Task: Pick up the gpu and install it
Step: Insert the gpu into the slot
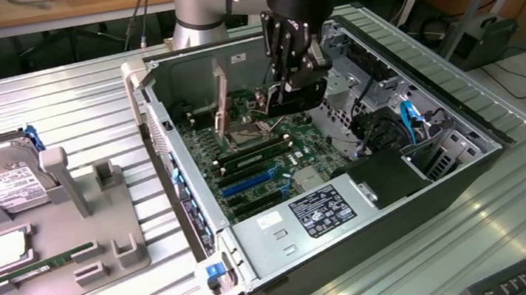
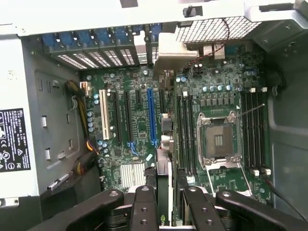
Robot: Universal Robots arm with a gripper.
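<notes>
The open computer case (image 1: pixel 423 70) is lying on its side with the motherboard (image 2: pixel 139 130) facing up, and the arm is reaching down into it. The gripper (image 2: pixel 166 202) is pinching the gpu (image 2: pixel 163 168) across its two faces, so the card is hanging edge-down close over the board, between the long blue slot (image 2: pixel 151 115) and the black memory slots (image 2: pixel 185 130). From the wrist it is showing as a thin dark strip between the fingers, and whether it is touching the board I cannot tell. Doing this step well probably means keeping the card upright and parallel to the blue slot. It also means holding the bracket end toward the rear slot openings (image 2: pixel 101 55), bringing the bottom edge squarely over the slot, and pushing straight down rather than at a slant. The grip should be staying firm enough that the card is not pivoting.
</notes>
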